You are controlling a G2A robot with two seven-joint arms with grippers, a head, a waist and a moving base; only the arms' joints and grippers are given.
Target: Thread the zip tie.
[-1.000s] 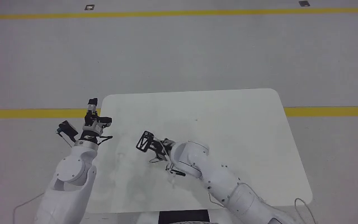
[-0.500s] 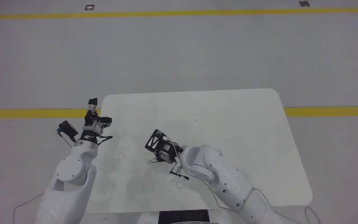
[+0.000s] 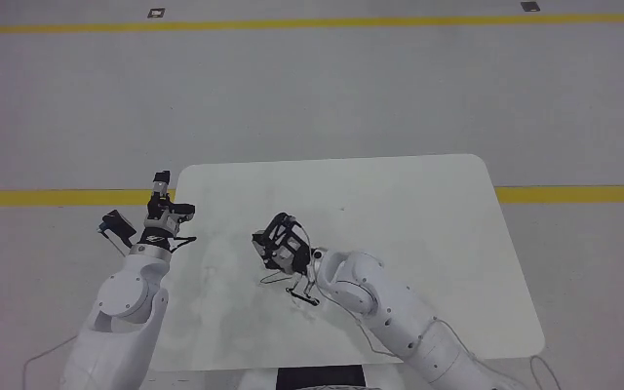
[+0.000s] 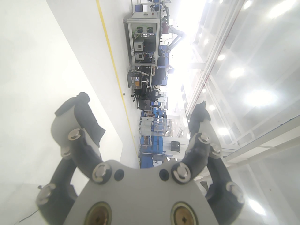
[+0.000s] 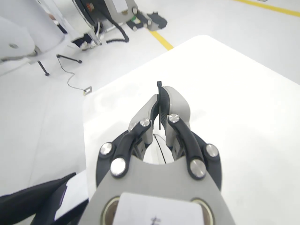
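Right wrist view: right pincer (image 5: 163, 94) clamped on zip tie (image 5: 160, 111); left pincer (image 4: 140, 101) spread wide

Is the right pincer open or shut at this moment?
Shut: the right pincer clamps the black zip tie, whose head pokes out beyond it.

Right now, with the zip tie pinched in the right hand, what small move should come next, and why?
Probably bring the left hand in toward the right hand. The right hand is shut on the zip tie, with the tie's head end poking out in front above the table, while the left hand is open, holds nothing and sits off at the table's edge. Threading likely needs both.
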